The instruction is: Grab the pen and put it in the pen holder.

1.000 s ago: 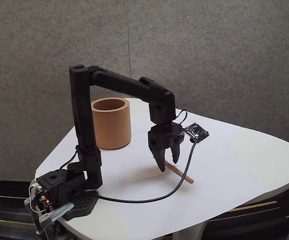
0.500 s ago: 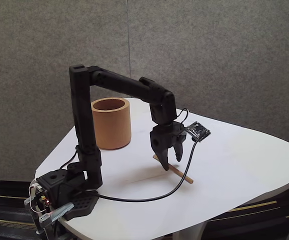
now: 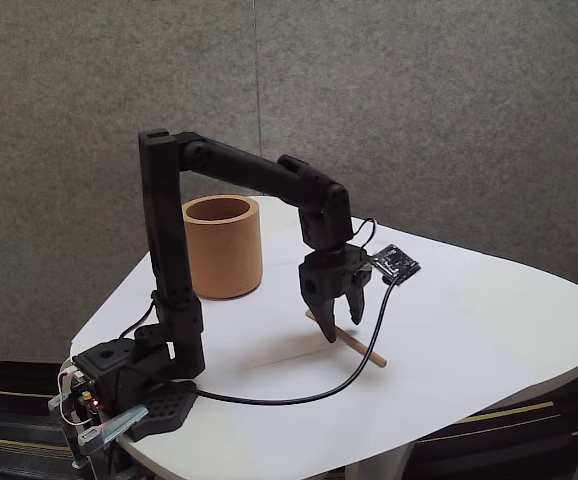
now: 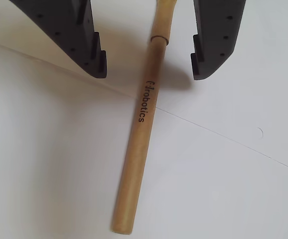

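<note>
Wrist view: gripper point(image 4: 149, 64) spread wide, pen point(image 4: 140, 129) lying between its fingers untouched; black cable point(image 3: 299, 395) loops at pen's 6 o'clock; pen holder point(image 3: 223, 247) stands at gripper's 10 o'clock, well apart, in fixed view.

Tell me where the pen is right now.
In the fixed view the pen lies flat on the white table, right of the pen holder, directly beneath the open pincer.

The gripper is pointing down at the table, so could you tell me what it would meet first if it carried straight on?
Most likely the pen, which lies between the open gripper fingers; the white table is right beneath it.
</note>
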Action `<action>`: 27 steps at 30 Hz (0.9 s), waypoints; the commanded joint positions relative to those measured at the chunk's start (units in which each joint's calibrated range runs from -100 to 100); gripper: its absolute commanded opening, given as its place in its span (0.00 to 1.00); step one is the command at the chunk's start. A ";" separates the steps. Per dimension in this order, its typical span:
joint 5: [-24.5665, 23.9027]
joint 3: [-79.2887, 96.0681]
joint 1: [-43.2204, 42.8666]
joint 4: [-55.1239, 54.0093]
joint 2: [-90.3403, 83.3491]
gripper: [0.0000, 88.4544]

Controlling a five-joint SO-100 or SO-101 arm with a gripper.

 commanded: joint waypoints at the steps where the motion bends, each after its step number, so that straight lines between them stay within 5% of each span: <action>1: -0.11 1.17 -0.02 -0.68 -0.21 0.27; 27: -0.22 2.17 0.28 -0.85 -0.94 0.27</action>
